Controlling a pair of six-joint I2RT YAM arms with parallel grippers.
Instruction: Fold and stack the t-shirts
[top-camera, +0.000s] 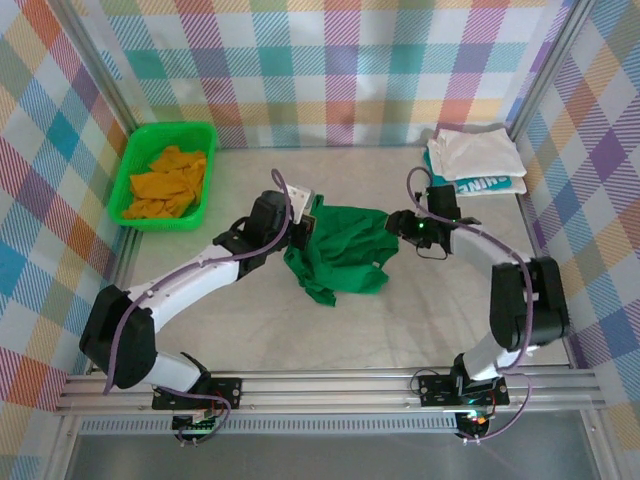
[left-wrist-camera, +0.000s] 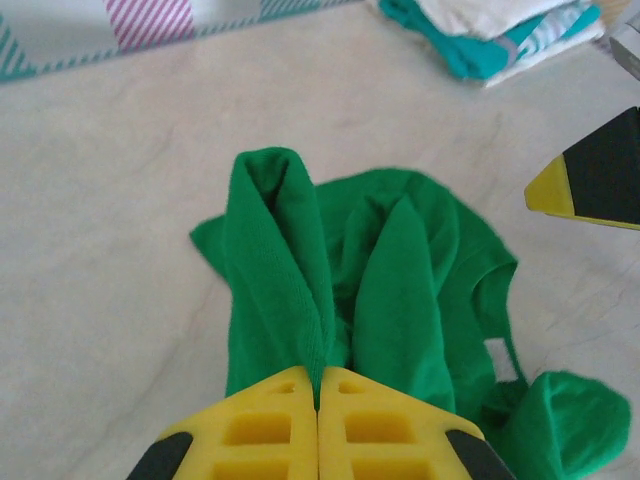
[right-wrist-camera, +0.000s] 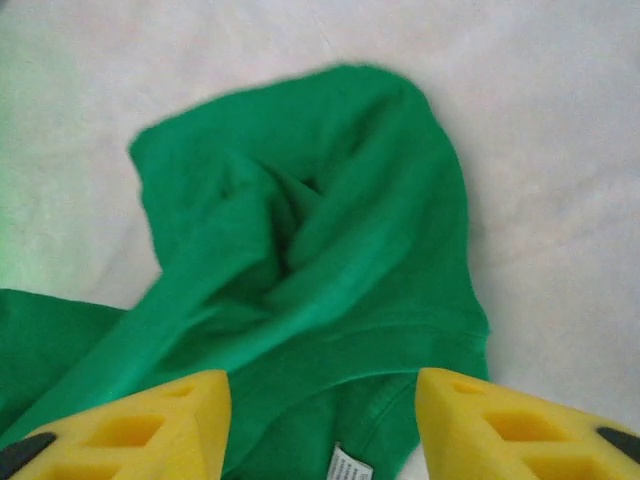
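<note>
A crumpled dark green t-shirt lies mid-table. My left gripper is at its left edge, shut on a raised fold of the green t-shirt, which runs into the pinch between the yellow fingertips. My right gripper is at the shirt's right side. Its jaws stand open over the collar area of the green t-shirt, with a white label between the fingers. An orange t-shirt sits in the basket. A folded white t-shirt lies on a teal one at the back right.
The bright green plastic basket stands at the back left against the checked wall. The folded stack lies near the right corner post. Bare tabletop lies in front of the shirt, between the two arms.
</note>
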